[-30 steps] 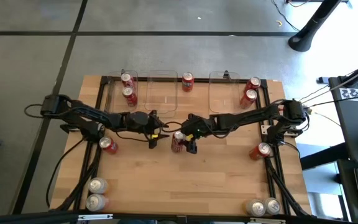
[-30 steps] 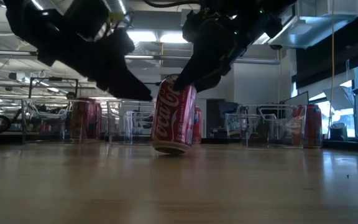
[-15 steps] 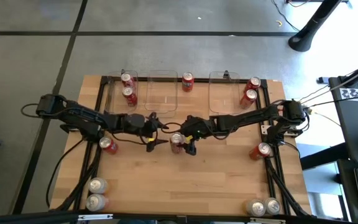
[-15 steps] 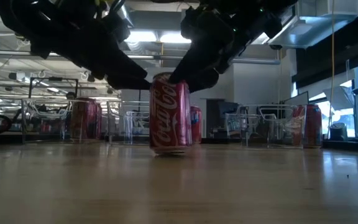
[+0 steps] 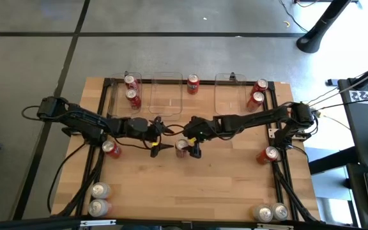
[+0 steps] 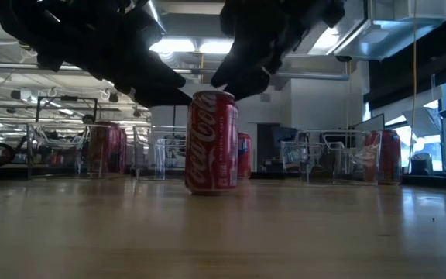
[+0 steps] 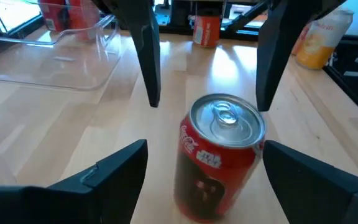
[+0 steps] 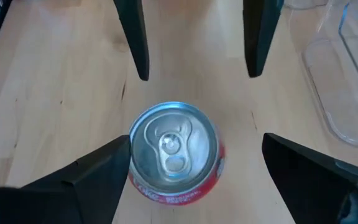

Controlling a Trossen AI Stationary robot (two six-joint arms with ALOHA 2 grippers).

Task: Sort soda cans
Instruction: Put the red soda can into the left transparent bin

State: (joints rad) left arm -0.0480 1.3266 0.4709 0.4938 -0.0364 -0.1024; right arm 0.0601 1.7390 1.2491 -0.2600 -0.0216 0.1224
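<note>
The red Coca-Cola can, tipped a second ago, now stands up on the bench, and the left gripper and right gripper have both let go, wide open.

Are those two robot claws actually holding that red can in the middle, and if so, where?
Neither is. The red can stands upright on the table. The left end effector and right end effector are open, flanking it without touching.

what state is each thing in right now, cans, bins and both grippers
centre can: upright on table, free of both grippers
left gripper: open, beside the can
right gripper: open, over the can
middle bin: empty
left bin: holds two cans
can by the left arm: standing upright
</note>
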